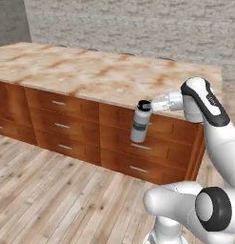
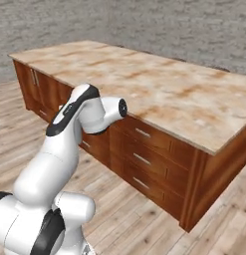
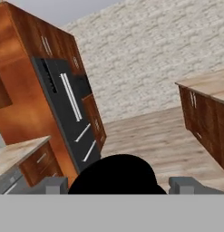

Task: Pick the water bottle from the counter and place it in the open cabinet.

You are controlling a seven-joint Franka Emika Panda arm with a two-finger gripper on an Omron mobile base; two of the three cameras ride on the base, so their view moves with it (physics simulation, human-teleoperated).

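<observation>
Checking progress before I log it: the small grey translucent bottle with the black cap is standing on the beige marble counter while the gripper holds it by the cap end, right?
Not quite. The small grey translucent bottle with the black cap is off the beige marble counter, hanging in the air in front of its drawers, as the left base view shows. The gripper does hold it by the cap end.

The broad desk (image 1: 90,71) has a beige marble top streaked with orange-brown veins, above reddish-brown wooden drawers (image 1: 66,126) with silver bar handles, and it stands on a floor of pale grey-brown wooden planks (image 1: 52,190) before a light grey speckled stone wall (image 1: 138,28). The small cylindrical water bottle (image 1: 140,125) is translucent grey with a black cap and a dark greenish band round its middle. In the hand view a tall dark grey appliance (image 3: 70,118) with silver handles sits within reddish-brown wooden cabinetry (image 3: 22,81), and the two small fingers (image 3: 183,185) are grey.
</observation>
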